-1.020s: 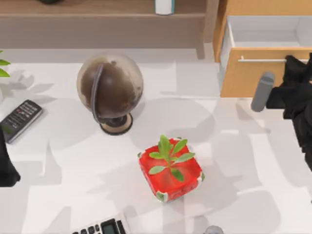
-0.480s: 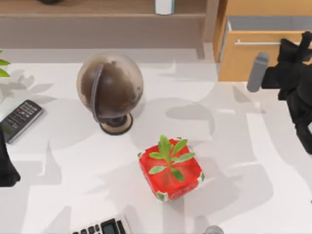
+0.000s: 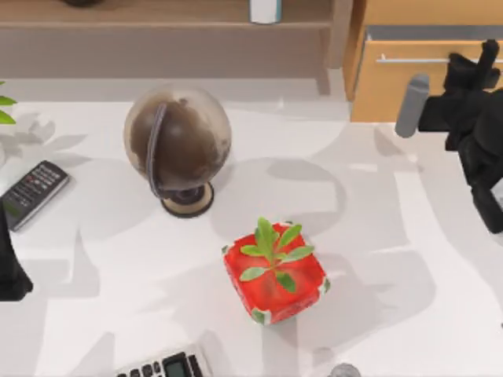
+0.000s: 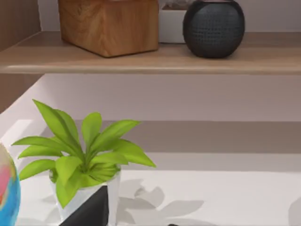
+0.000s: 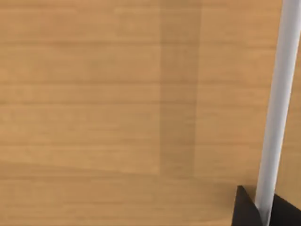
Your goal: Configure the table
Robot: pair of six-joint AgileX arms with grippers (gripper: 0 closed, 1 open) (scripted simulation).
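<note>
- The left arm sat parked well left of the globe, on the white counter.
- Right of the globe, a red pot held a leafy plant.
- Far right, the right pincer met the drawer handle — likely pushing it shut; I cannot tell its spread.

Drawer at table's far right corner pushed in from wide open to almost flush. Right gripper moved toward far edge with it, now against drawer handle.
</note>
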